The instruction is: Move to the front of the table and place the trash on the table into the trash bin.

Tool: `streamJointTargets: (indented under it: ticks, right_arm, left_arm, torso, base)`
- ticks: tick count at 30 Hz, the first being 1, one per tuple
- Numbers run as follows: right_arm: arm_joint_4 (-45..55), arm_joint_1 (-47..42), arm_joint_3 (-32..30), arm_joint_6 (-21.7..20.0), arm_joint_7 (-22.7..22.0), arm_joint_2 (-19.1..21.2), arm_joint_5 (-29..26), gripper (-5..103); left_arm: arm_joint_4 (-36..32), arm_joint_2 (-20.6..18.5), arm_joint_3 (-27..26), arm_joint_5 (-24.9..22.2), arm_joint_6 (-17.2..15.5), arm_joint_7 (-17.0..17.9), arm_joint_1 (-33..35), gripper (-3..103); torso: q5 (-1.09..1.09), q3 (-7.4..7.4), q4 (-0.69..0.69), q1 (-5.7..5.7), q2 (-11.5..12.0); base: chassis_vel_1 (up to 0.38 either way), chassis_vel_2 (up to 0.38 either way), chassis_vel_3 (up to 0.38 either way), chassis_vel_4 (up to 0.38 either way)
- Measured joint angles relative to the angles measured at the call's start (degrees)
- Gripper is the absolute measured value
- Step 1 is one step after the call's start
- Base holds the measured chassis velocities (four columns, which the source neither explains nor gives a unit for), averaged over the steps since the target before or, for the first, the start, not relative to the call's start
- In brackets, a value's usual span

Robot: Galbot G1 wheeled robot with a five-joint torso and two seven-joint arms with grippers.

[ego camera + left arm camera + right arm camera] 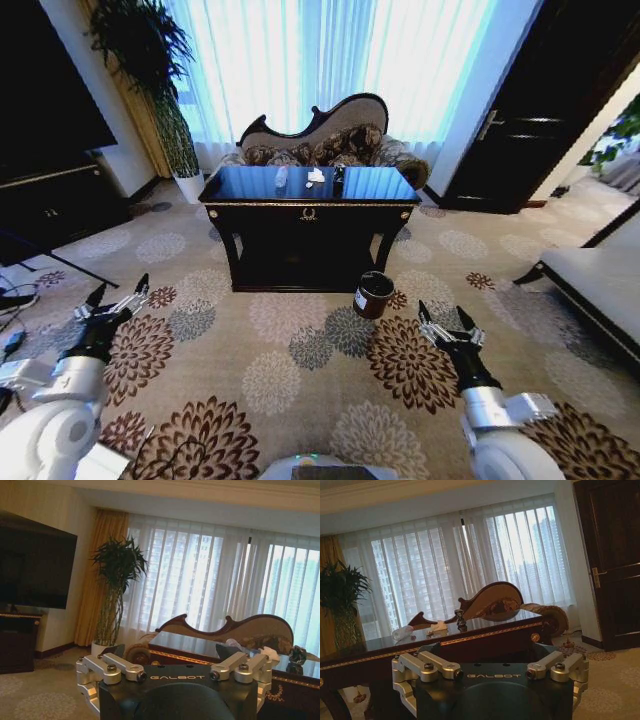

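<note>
1. Left gripper (120,297): fingers spread apart, holding nothing; held above table height over the patterned carpet (300,370), well short of the table (308,212) and off toward its left end.
2. Right gripper (447,323): fingers likewise apart and empty; over the carpet, short of the table, off its right end.
3. Table: glossy black with gold edge trim, ahead of both grippers, in front of a curved-back sofa (330,135) and curtained window.
4. Trash on the tabletop, in a row toward its far edge: clear plastic bottle (282,177) leftmost, white tissue (316,176) in the middle, dark can (338,176) at the right.
5. Trash bin (373,295): black, white label on its side; stands on the carpet just in front of the table's front right leg.
6. Potted plant (160,80): behind the table's left end, near the wall.
</note>
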State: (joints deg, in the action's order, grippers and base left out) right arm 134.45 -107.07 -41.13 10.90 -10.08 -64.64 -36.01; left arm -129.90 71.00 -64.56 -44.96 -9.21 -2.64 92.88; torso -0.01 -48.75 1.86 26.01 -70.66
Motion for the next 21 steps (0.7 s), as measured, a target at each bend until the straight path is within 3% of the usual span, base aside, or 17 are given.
streamJointTargets:
  ticks: [21]
  right_arm:
    - [0.0,0.0,0.0,0.0,0.0,0.0,0.0,100]
  left_arm:
    - [0.0,0.0,0.0,0.0,0.0,0.0,0.0,100]
  torso:
    - [0.00,0.00,0.00,0.00,0.0]
  base:
    - [0.000,0.000,0.000,0.000]
